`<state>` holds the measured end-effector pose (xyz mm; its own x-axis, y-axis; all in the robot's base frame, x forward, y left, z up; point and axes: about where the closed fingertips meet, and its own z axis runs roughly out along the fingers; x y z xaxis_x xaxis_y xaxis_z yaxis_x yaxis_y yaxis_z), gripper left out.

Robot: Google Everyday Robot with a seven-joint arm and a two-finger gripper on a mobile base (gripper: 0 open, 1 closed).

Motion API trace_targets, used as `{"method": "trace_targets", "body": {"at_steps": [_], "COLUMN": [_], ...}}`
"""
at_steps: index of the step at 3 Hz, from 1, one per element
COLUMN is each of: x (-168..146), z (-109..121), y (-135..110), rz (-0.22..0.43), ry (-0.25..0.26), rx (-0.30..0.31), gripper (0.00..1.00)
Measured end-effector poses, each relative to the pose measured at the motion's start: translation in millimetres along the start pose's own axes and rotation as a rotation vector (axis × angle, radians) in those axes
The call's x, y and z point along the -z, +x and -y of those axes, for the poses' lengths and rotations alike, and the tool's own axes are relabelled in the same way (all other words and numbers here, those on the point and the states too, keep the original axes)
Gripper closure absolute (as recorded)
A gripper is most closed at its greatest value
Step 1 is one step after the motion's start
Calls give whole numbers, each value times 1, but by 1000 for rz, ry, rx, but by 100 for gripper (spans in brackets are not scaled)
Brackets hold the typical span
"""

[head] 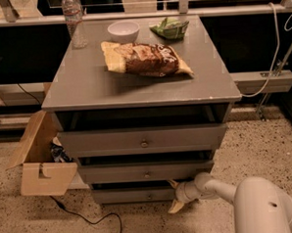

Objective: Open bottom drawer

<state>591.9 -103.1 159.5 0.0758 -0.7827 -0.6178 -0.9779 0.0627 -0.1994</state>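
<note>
Two fingers (176, 207) of your gripper (173, 196) stood spread at the right end of the bottom drawer (130, 195). Its knob (148, 196) sat just left of them, untouched.

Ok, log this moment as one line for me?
task: open bottom drawer | claw: open, low, at the drawer front's right end | knob: not held

— How's the light?
— Warm and dim, falling from above. The cabinet top (85, 87) is lit, and the chip bag (145, 59) throws a soft shadow forward.
— Lower down?
— Darker. The gripper (173, 195), fingers apart at the bottom drawer (135, 195), shows pale against the shade.
</note>
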Motion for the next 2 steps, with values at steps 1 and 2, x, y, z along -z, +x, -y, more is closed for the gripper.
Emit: {"method": "trace_targets", "body": {"at_steps": [1, 2], "x": [-4, 2], "z": [-12, -11], "y": [-7, -10], "rz": [11, 11], "ry": [-36, -36], "rx": [26, 26], "gripper": [43, 67]}}
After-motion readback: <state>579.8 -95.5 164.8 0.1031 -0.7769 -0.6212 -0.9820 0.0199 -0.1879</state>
